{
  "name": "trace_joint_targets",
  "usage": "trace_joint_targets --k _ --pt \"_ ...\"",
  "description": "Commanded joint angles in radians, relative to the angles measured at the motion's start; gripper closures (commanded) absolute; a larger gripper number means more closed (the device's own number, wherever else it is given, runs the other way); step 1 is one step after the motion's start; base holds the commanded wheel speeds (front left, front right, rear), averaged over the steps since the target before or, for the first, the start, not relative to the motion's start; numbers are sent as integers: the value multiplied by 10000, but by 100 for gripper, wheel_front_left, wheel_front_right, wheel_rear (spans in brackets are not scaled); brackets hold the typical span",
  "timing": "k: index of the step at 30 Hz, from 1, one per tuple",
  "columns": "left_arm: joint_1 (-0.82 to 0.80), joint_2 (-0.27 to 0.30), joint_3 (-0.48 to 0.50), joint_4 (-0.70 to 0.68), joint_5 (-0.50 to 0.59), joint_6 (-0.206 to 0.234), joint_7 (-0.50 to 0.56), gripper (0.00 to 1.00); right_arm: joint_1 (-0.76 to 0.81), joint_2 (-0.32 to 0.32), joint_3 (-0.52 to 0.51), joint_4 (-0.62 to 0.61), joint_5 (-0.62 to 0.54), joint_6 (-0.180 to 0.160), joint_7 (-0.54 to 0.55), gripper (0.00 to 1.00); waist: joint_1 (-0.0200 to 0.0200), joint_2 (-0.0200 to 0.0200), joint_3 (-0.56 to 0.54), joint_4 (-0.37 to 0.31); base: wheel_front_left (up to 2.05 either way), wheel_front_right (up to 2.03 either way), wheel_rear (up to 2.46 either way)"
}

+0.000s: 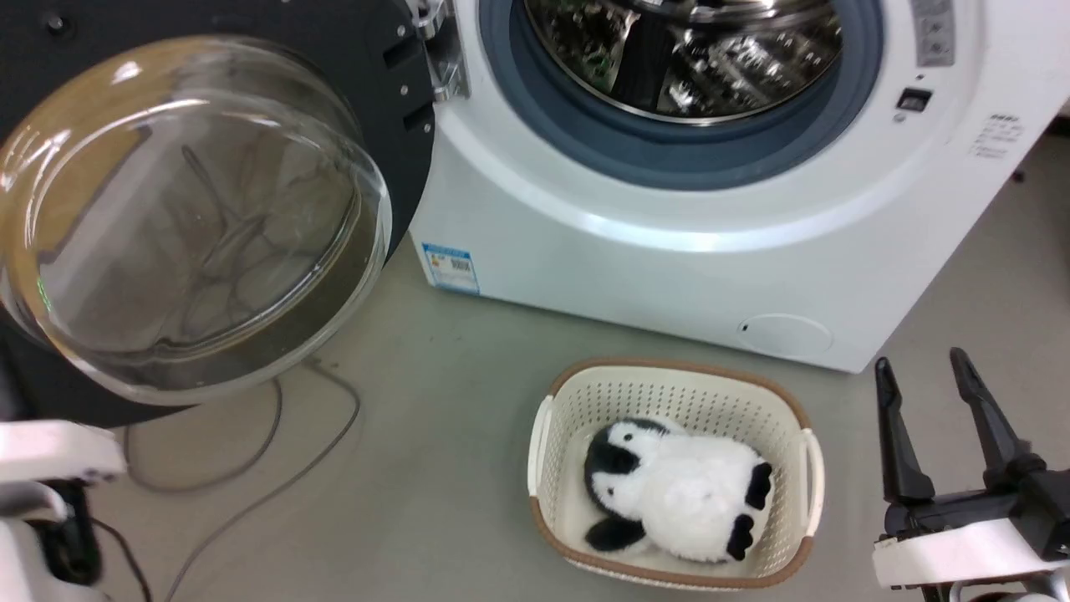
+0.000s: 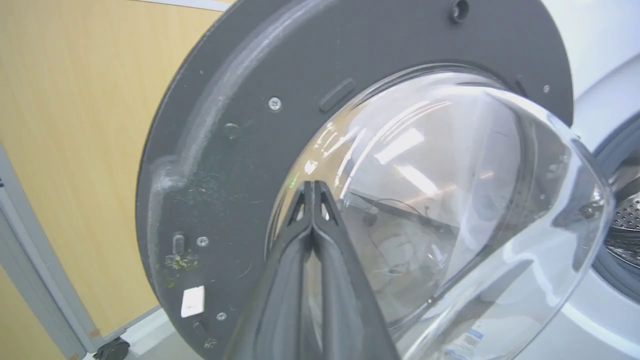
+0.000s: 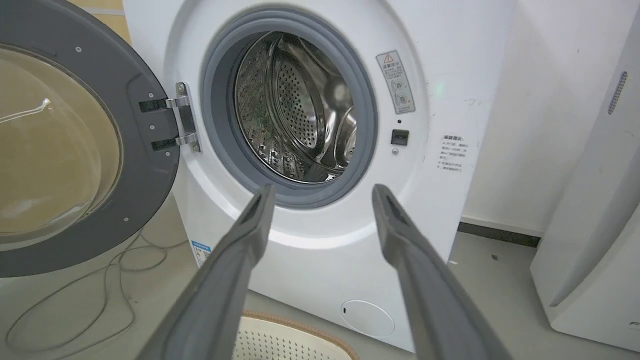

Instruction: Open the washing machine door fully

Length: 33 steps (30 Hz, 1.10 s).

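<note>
**Finish the swing: push wide, not hard**

At the upper left of the head view, find the washing machine door (image 1: pixel 334 50), swung far out from the washing machine (image 1: pixel 669 251), with inner face and glass bowl turned toward the camera. In the left wrist view, see the left gripper (image 2: pixel 312 192), fingers pressed together on nothing, tips near the seam between glass and dark ring; cannot tell whether touching. Judge the step as the last push to fully open. Press with the closed tips on the dark ring, not on the bulging glass, likely slippery. Follow the arc around the hinge (image 1: pixel 443 58) rather than pushing straight, and stop at the first resistance. Mind the cables (image 1: pixel 251 468) on the floor below the door. Further right, leave alone the basket (image 1: pixel 669 368) and its plush penguin (image 1: pixel 677 493), just in front of the machine. At the lower right, park the right gripper (image 1: pixel 919 368), fingers spread wide and empty, well apart from the door.
</note>
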Motion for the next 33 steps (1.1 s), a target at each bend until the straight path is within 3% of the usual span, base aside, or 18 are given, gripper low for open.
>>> trace_joint_targets --k 1,11,18,19,20,21,33 --pt "312 -134 -164 -211 86 -73 -13 100 136 37 -41 -87 78 6 -34 0 0 0 -221 -121 0 0 0" --pt "2111 -1138 -1986 -1805 316 -182 -13 100 708 38 -174 -132 396 6 -34 0 0 0 -1054 -887 0 0 0" --pt "2733 -1307 -2662 -2272 431 -163 -13 100 895 39 -223 -76 467 6 -34 0 0 0 -1328 -1507 0 0 0" --pt "2851 -1332 -2771 -2321 406 -157 -13 91 940 39 -223 -67 479 6 -34 0 0 0 -1365 -1584 0 0 0" --pt "2960 -1347 -2867 -2369 427 -145 -13 27 978 39 -195 -52 485 6 -34 0 0 0 -1395 -1671 0 0 0" --pt "3064 -1359 -2969 -2433 452 -136 -13 0 1012 39 -168 -43 493 6 -34 0 0 0 -1416 -1754 0 0 0" --pt "3741 -1418 -3838 -2601 776 458 -13 0 1177 39 -2 124 616 6 -34 0 0 0 -1456 -2366 0 0 0"
